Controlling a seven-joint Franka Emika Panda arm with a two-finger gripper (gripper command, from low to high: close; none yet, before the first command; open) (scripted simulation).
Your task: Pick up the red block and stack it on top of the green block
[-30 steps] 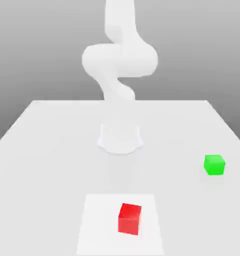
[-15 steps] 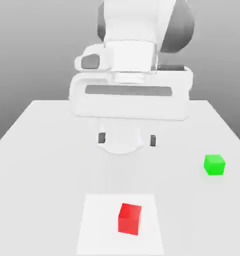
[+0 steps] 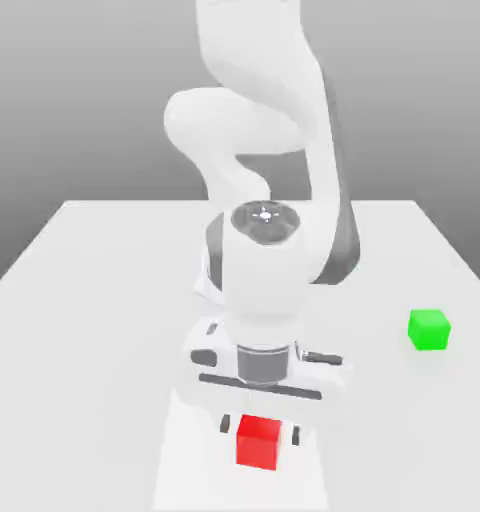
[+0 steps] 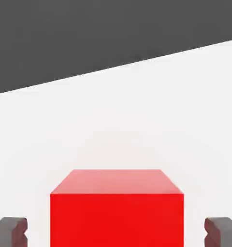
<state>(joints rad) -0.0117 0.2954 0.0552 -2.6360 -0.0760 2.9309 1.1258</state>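
Red block: the red block (image 3: pixel 258 441) sits on a paler square patch (image 3: pixel 184 450) of the counter (image 3: pixel 94 300), at the near edge, untouched in its place since a second ago.
What changed: a second ago the arm stood folded upright far behind the red block; now it has swung down over it, so the claw (image 3: pixel 259 431) straddles it.
Claw: one dark fingertip (image 4: pixel 10 230) stands on each side of the red block (image 4: pixel 117 207) with a gap still showing, so the fingers are apart and not yet clamped.
Meaning: I'd judge the reach is done and the squeeze is next.
Green block: the green block (image 3: pixel 429 329) lies well apart from the red block, toward the exterior view's right and farther back.
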